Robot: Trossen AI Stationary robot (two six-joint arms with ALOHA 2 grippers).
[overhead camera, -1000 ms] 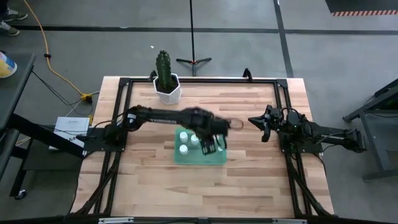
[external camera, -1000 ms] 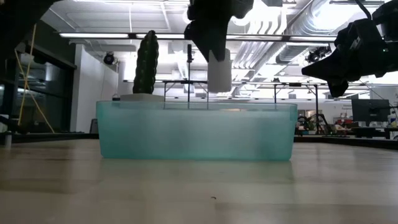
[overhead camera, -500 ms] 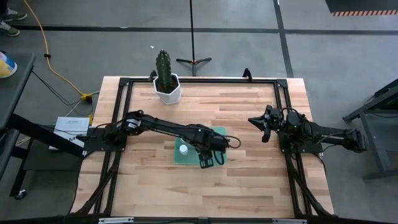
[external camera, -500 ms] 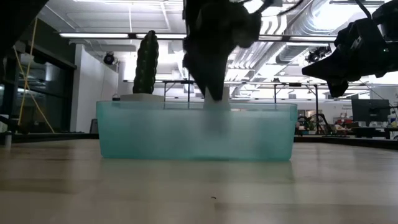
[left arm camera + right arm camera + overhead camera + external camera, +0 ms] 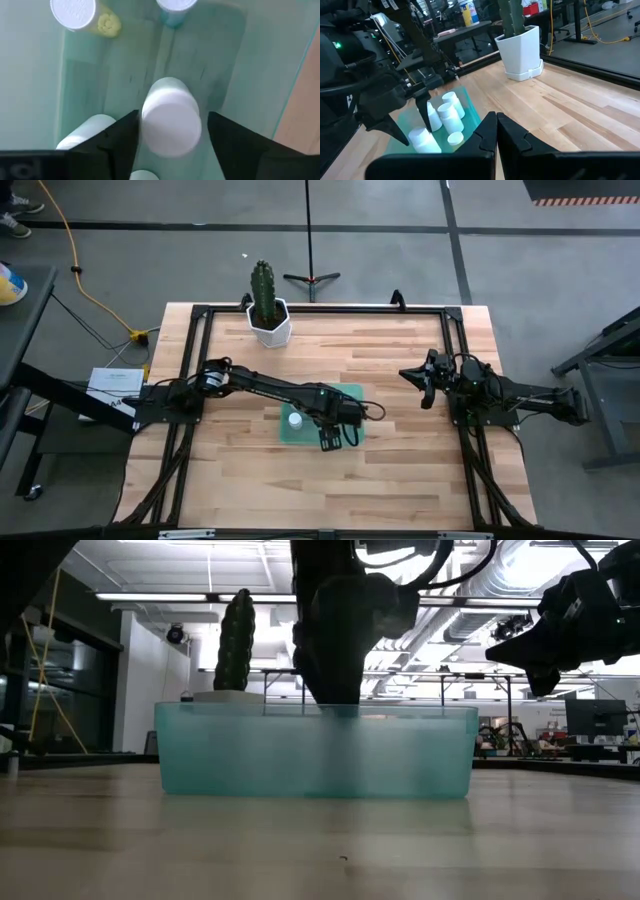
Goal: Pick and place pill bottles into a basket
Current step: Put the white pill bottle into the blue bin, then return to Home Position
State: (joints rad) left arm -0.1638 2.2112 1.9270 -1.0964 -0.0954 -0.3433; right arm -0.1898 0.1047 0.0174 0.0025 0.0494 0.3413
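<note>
The small white cylindrical plastic pill bottle (image 5: 171, 116) between the fingers of the left gripper (image 5: 170, 145) is probably light and stiff, with smooth, rather slippery walls. It seems not fragile, but it could roll or tip easily when set down. The best place to take hold is across the round body, just under the cap, as the left gripper did just now: its two dark fingers stand open on both sides of the bottle and are letting it go.

This bottle has a flat round white cap and sits low inside the shallow rectangular translucent green plastic basket (image 5: 351, 392), near the middle of the wooden surface (image 5: 400, 470). Other white bottles lie or stand around it in the basket, and one yellowish bottle with a white cap (image 5: 85, 16) rests farther off.

The right gripper (image 5: 420, 380) waits well apart above the right side, its fingers pressed together and grasping nothing.
</note>
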